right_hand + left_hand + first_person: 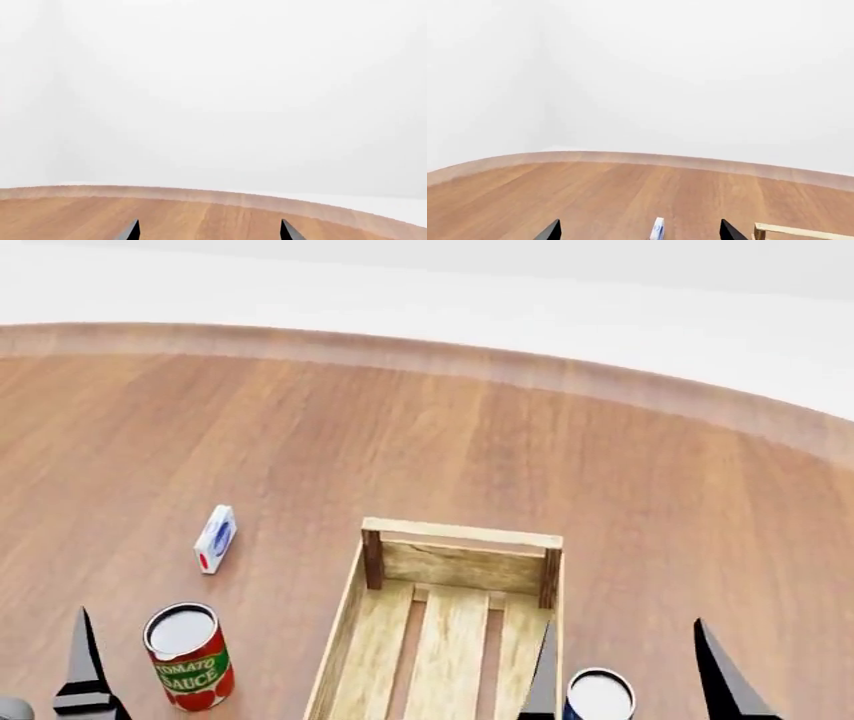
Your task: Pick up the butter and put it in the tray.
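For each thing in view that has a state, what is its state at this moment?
tray: upright on the table, nothing visible in it.
tomato sauce can: standing upright.
dark can: upright, right of the tray.
small white-and-blue box: lying on the table.
left gripper: open.
right gripper: open.

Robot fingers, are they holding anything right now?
No. Both grippers are open with nothing between the fingers: the left gripper only looks toward the small white-and-blue box, and the right gripper sees bare table.

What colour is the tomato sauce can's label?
Red with a green band, on the cylindrical tomato sauce can; head view.
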